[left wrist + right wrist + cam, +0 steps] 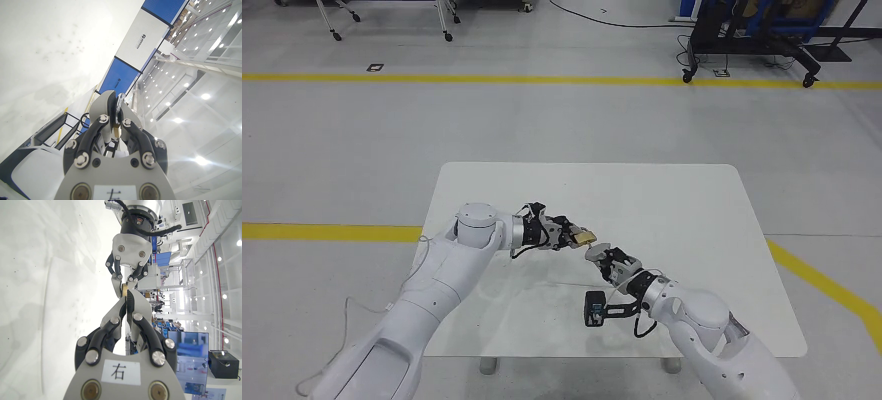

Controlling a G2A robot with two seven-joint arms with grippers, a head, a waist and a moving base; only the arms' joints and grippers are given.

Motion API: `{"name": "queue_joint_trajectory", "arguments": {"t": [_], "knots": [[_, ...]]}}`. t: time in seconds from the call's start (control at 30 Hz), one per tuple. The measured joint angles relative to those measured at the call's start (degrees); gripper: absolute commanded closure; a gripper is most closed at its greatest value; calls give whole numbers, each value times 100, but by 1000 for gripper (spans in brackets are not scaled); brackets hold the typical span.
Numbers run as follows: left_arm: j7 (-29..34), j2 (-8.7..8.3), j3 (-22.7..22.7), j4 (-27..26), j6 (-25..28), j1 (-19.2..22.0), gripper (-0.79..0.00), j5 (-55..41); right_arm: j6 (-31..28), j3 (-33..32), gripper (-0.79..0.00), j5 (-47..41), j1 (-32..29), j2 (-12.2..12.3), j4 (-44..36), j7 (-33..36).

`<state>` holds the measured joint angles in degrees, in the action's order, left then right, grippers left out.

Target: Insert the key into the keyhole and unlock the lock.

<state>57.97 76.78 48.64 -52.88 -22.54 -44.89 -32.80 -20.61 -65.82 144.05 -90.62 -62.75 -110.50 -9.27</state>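
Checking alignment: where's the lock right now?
Top view: the lock hangs over the table middle, clamped in the left gripper, with the right gripper right beside it.

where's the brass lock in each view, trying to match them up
top view: lock at centre, between left gripper and right gripper
left wrist view: lock, brass sliver low between the jaws
right wrist view: lock in the farther gripper's jaws
shared landmark: left gripper, shut on it

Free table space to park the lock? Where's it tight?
Bare: the table strip along the far edge, and the right side out past the right gripper. Crowded: middle front, where the left gripper holds the lock close to the right one and both arms cover the near edge.
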Motion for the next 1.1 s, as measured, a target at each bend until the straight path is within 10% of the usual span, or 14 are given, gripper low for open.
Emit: {"name": "queue_joint_trajectory", "arguments": {"t": [0.9,0.97,1.1], "knots": [[96,-24,48,-81,38,-40,0,112,-59,102,0,-254,230,-42,176,365],[75,-24,59,-82,41,-45,0,106,-40,95,-283,-331,242,-49,192,397],[40,-23,76,-81,45,-50,0,85,2,50,-449,-441,228,-51,201,419]]}}
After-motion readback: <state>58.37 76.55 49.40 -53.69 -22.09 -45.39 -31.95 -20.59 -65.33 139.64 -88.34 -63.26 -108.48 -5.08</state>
